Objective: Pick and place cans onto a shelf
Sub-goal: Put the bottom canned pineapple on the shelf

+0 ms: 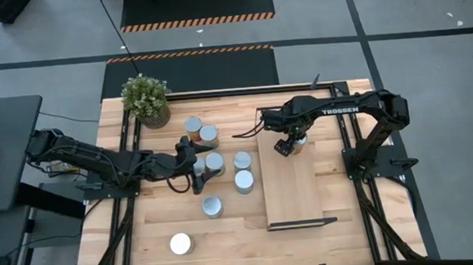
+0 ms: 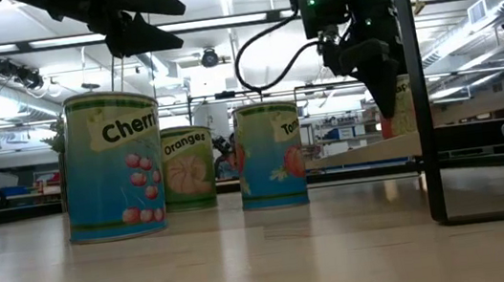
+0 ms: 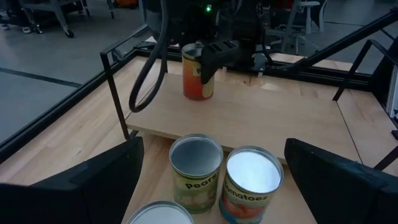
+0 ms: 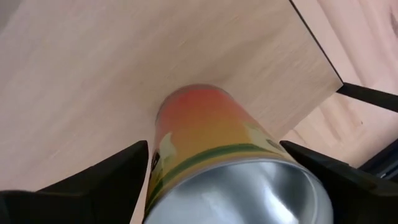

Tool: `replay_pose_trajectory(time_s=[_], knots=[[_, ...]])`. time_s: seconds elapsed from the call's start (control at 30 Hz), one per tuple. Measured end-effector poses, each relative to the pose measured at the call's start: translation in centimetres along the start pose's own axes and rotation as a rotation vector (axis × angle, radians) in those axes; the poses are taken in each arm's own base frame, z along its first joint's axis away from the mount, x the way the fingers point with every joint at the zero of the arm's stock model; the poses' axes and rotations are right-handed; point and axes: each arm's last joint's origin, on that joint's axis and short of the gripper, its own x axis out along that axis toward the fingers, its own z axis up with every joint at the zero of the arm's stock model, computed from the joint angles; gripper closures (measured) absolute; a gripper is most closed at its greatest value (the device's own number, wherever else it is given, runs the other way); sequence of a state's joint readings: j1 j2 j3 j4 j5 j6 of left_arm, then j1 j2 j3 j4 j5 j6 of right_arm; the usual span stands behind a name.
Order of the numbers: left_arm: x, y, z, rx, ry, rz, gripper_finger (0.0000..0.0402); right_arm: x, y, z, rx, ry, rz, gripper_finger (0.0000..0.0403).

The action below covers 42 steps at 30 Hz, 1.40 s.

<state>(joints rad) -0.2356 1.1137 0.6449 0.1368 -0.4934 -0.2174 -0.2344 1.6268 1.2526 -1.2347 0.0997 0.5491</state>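
Orange-sided cylindrical can (image 4: pixel 214 143) stands on the light-wood shelf (image 1: pixel 290 187), between the right gripper (image 1: pixel 286 146)'s spread fingers. Left gripper (image 1: pixel 196 170) hangs wide apart among silver-lidded cans (image 1: pixel 222 163).

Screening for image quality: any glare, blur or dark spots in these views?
Left wrist view: glare whitens the tomatoes can lid, fingers dark. Right wrist view: the can is soft, too close. Low view: ceiling lights backlight both arms into silhouettes. High view: even light.
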Motion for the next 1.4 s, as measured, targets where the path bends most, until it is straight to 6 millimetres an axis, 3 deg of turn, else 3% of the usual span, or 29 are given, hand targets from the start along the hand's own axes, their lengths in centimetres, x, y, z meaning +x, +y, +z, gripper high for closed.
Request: replay_pose_trajectory(time_s=[0.27, 0.67, 1.4], knots=[[0.0, 0.0, -0.1, 0.007, 0.014, 0.003, 0.0006, -1.0, 0.3, -0.3, -0.02, -0.024, -0.009, 0.0037], [0.0, 0.1, -0.1, 0.007, 0.015, 0.004, 0.0006, -4.2, -1.2, -1.9, 0.013, -0.187, -0.017, 0.0037], [0.0, 0.1, -0.1, 0.005, 0.014, 0.007, 0.0006, -5.3, -0.2, -1.6, -0.088, -0.367, 0.003, 0.0037]])
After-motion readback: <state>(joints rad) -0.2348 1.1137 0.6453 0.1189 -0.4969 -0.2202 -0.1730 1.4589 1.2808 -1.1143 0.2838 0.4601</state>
